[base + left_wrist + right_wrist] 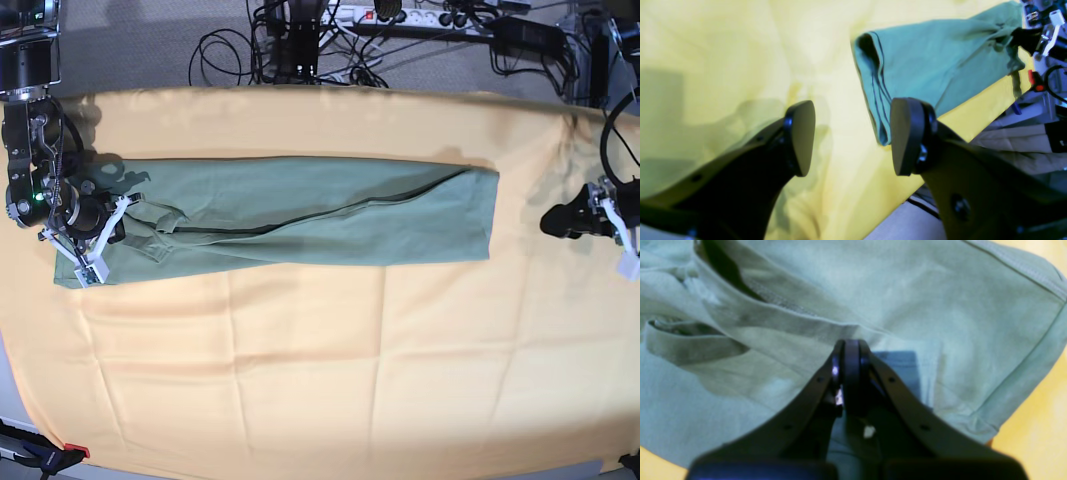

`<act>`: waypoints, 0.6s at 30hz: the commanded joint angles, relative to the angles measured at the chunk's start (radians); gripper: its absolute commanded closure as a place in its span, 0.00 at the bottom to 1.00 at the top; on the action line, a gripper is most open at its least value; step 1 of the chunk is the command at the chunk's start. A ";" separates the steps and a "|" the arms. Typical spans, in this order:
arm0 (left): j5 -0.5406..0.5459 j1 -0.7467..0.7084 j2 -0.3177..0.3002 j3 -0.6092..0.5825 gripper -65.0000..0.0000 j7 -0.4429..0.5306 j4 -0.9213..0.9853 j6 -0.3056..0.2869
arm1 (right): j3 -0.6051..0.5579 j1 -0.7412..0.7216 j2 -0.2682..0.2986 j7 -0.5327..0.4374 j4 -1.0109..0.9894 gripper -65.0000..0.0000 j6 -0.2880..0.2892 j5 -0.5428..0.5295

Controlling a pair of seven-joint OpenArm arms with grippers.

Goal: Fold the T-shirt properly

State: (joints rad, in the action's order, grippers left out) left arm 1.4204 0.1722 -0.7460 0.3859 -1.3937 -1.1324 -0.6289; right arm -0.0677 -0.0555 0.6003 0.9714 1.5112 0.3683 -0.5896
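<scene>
The sage-green T-shirt (300, 215) lies folded lengthwise into a long strip across the yellow-orange cloth (320, 370). My right gripper (122, 222) is at the strip's left end. In the right wrist view it (846, 351) is shut and empty above the shirt (907, 290), beside the dark neck opening (720, 266). My left gripper (550, 222) hovers just off the strip's right end, open and empty. In the left wrist view its pads (803, 136) stand wide apart over the cloth, with the shirt's hemmed end (933, 63) just beyond them.
The yellow-orange cloth (723, 50) covers the whole table. Cables and a power strip (420, 15) lie on the floor behind the far edge. A red-tipped clamp (60, 455) sits at the near left corner.
</scene>
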 commanded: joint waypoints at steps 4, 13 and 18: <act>-0.016 0.019 0.009 0.010 0.43 0.019 -0.015 0.002 | 0.004 -0.008 0.010 0.008 0.003 1.00 -0.006 0.014; -0.024 0.019 0.053 0.010 0.43 0.011 -0.015 0.010 | 0.004 -0.008 0.010 0.008 0.003 1.00 -0.006 0.014; -0.013 0.019 0.074 0.009 0.43 0.005 -0.015 0.009 | 0.004 -0.008 0.010 0.007 0.003 1.00 -0.006 0.014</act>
State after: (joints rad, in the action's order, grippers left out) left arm 1.3800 0.1753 -0.6518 0.3859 -1.3952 -1.1328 -0.6174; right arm -0.0677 -0.0555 0.5980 0.9714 1.5112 0.3656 -0.5835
